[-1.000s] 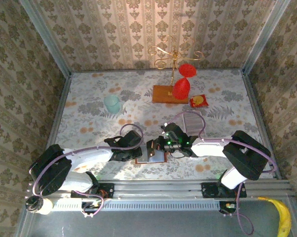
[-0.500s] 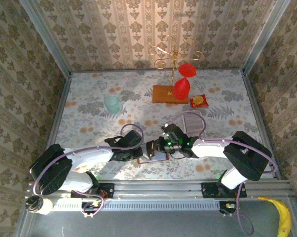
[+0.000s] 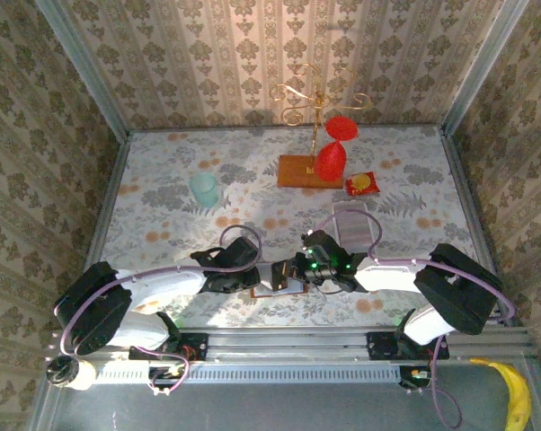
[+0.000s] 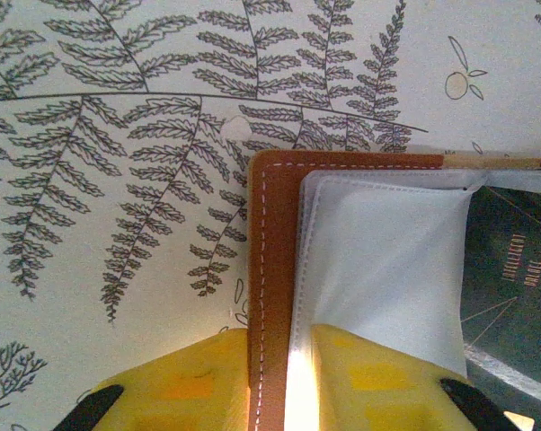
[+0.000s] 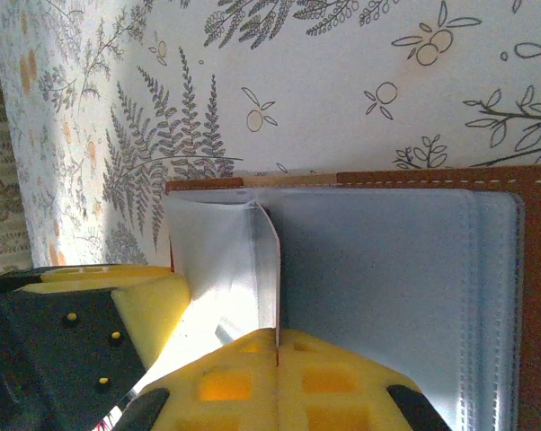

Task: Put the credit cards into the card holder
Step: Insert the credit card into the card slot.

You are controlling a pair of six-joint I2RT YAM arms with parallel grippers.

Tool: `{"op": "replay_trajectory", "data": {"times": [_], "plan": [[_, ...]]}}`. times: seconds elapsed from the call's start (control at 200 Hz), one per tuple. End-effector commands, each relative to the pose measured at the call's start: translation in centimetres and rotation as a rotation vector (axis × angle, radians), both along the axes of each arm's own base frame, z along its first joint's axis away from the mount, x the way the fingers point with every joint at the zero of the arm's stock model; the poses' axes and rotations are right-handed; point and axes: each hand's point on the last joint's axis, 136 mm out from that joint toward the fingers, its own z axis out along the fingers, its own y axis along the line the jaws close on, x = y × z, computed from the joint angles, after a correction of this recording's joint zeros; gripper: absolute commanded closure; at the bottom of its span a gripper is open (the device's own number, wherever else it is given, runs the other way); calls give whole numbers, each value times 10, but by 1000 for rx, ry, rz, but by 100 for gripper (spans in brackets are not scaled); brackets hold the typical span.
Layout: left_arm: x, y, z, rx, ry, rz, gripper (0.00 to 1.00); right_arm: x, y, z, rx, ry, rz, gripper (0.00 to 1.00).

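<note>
Left gripper (image 4: pixel 284 350) pinched the card holder (image 4: pixel 270 224) by its leather edge, 6 o'clock on the fern-print table (image 3: pixel 163 215). Right gripper (image 5: pixel 278 355) was clamped on a thin clear plastic page of the holder, edge-on. My read: hold the holder flat, keep the page square, no twist. White tray (image 3: pixel 353 224) sat at 3, mint cup (image 3: pixel 204 189) at 10, wooden stand (image 3: pixel 308 169) at 12. Damask walls (image 3: pixel 252 63) around.
</note>
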Motion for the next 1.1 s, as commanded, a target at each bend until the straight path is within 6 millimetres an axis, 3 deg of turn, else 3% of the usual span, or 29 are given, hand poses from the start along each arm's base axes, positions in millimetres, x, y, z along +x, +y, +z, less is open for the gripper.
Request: {"op": "replay_trajectory", "data": {"times": [0.0, 0.635, 1.095], "plan": [[-20, 21, -22, 90, 82, 2, 77, -7, -7, -13, -44, 47, -29, 100], [-19, 14, -20, 53, 76, -3, 77, -9, 26, 0, 59, 38, 63, 100], [-13, 9, -18, 20, 51, 18, 77, -26, 19, -11, -2, 92, 128, 100]]}}
